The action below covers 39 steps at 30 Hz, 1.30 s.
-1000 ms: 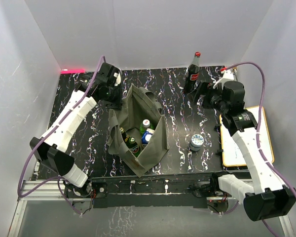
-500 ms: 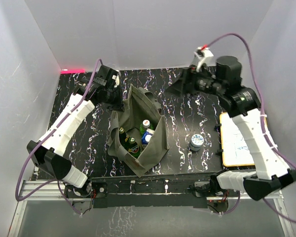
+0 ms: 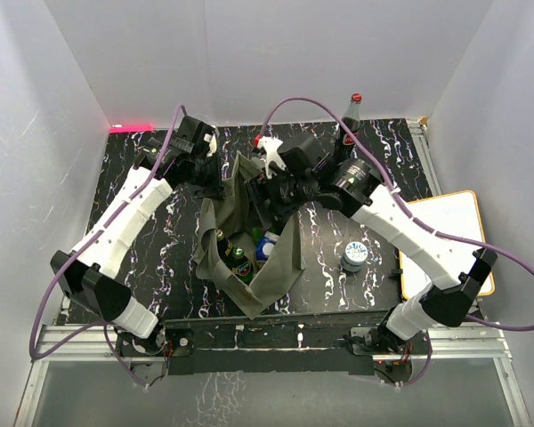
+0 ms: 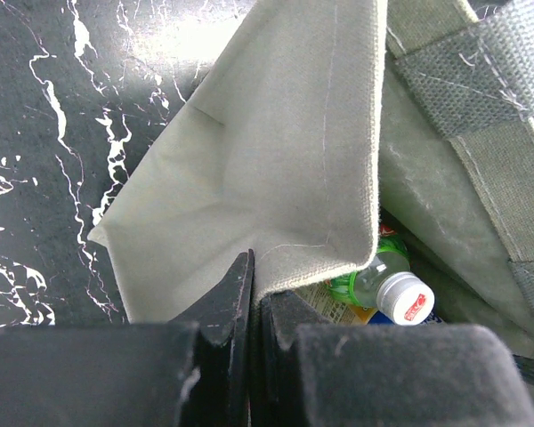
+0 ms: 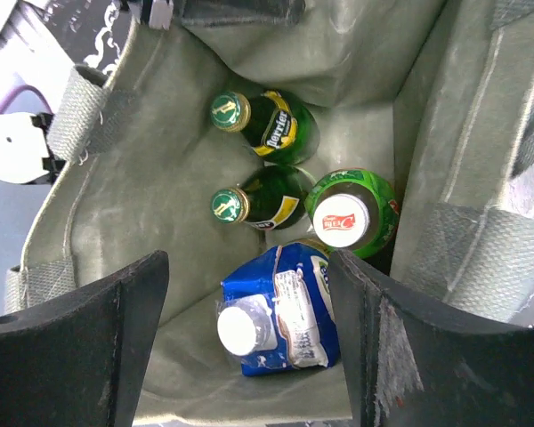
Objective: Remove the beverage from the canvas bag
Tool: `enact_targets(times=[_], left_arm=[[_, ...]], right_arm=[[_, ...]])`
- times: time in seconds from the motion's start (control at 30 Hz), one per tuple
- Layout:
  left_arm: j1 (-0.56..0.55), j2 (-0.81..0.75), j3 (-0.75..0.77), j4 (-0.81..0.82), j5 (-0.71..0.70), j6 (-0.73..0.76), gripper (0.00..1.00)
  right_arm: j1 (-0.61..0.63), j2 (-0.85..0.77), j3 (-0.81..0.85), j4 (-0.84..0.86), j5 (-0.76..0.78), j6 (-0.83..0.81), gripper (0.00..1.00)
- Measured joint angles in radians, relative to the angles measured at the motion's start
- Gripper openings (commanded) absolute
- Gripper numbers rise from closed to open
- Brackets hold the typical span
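You have bright, even light from above. Glare washes out the table [image 4: 196, 31] in your left wrist view. Inside the canvas bag [image 5: 116, 222] it's dimmer, and the near fingers [image 5: 71, 347] seem slightly soft.

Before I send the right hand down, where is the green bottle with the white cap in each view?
Top external: the green bottle sits mid-picture in the mouth of the canvas bag, partly hidden under the right arm.
Left wrist: lower right, cap showing just below the bag's folded flap.
Right wrist: right of centre, cap up, beside two gold-capped bottles.
Shared landmark: the bag's olive-grey fabric around it.
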Motion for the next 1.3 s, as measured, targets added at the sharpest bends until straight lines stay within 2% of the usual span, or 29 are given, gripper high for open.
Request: enact_targets(times=[0.33,0.67,0.87,1.3], left_arm=[[0.0,0.009,0.009,-0.005,0.012,0.001,0.0],[0.0,0.032,0.026,-0.01,0.015,0.006,0.0],[0.0,0.032,0.026,-0.009,0.015,0.008,0.0],[0.0,0.032,0.026,-0.008,0.015,0.012,0.0]], right_arm=[[0.051,0.005,-0.043,-0.035,0.17,-0.004,0.72],[0.083,0.132,-0.041,-0.07,0.259,-0.001,0.71],[0.103,0.142,-0.042,-0.083,0.291,-0.004,0.72],[0.111,0.142,-0.064,-0.008,0.349,-0.004,0.6]])
